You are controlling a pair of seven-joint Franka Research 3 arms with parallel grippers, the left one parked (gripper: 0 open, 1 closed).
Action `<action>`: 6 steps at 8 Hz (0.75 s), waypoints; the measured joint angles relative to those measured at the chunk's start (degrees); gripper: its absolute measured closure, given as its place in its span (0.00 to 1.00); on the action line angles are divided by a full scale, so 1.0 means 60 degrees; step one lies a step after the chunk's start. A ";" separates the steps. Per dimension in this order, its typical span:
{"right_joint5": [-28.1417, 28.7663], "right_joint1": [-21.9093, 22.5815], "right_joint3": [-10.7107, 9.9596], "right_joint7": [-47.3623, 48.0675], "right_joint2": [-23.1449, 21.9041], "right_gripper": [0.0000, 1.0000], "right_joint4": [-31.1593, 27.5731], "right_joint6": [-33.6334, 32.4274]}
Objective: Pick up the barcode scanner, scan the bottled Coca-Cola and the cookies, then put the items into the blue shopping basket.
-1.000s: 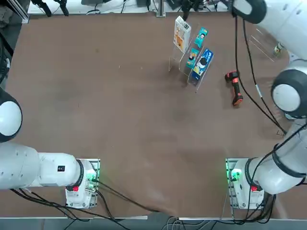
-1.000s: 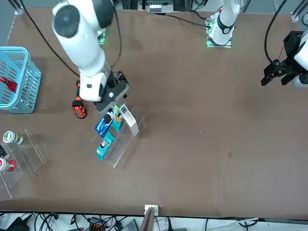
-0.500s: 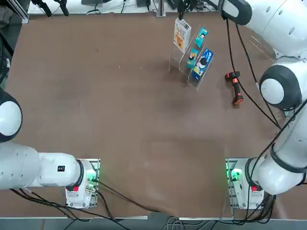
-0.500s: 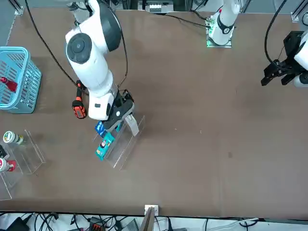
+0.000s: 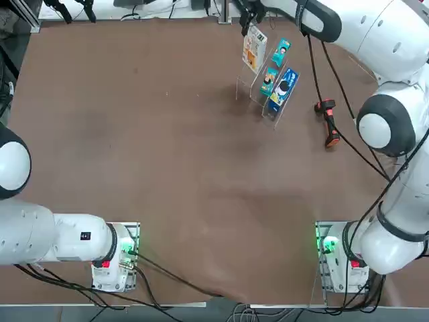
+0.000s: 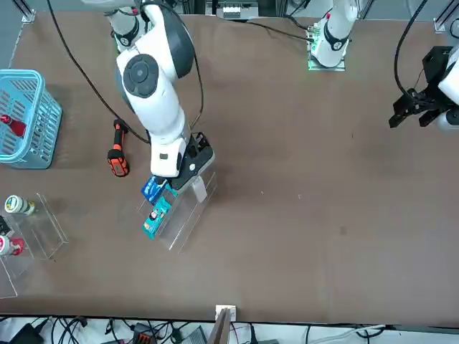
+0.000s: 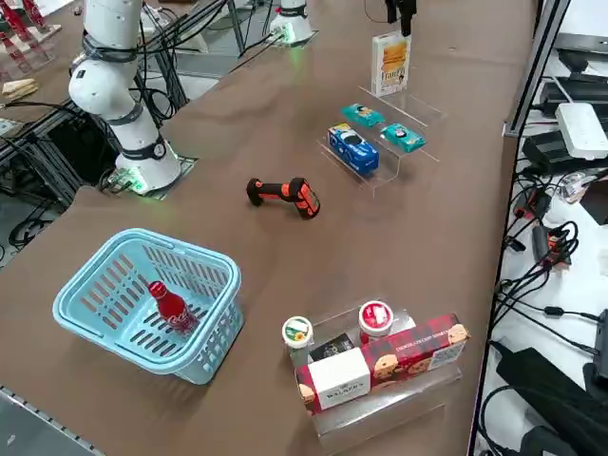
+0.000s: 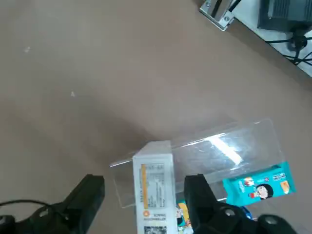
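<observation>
The cookies point(image 8: 153, 168), a white box with yellow-orange print, stand upright in the back slot of a clear stand point(image 5: 258, 90). My right gripper point(image 8: 145, 184) hangs just above them, open, one finger on each side of the box and not closed on it. From the side the gripper point(image 7: 399, 13) shows over the cookies point(image 7: 390, 62). The barcode scanner point(image 5: 328, 122), black and orange, lies on the table right of the stand. The bottled Coca-Cola point(image 7: 172, 307) lies inside the blue shopping basket point(image 7: 100, 285) at the table's right end.
The stand also holds a blue packet point(image 5: 283, 87) and two teal packets point(image 5: 280, 51). A second clear stand point(image 7: 380, 399) near the basket carries two small cups and a red plaid biscuit box point(image 7: 385, 366). Cables run along the far table edge.
The right arm has come down a little and shifted slightly above the stand, with its gripper over the cookies. Its fingers stayed open. Nothing on the table moved.
</observation>
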 joint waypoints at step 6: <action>-0.0360 0.0000 -0.0034 0.0000 0.0218 0.00 -0.0080 -0.0121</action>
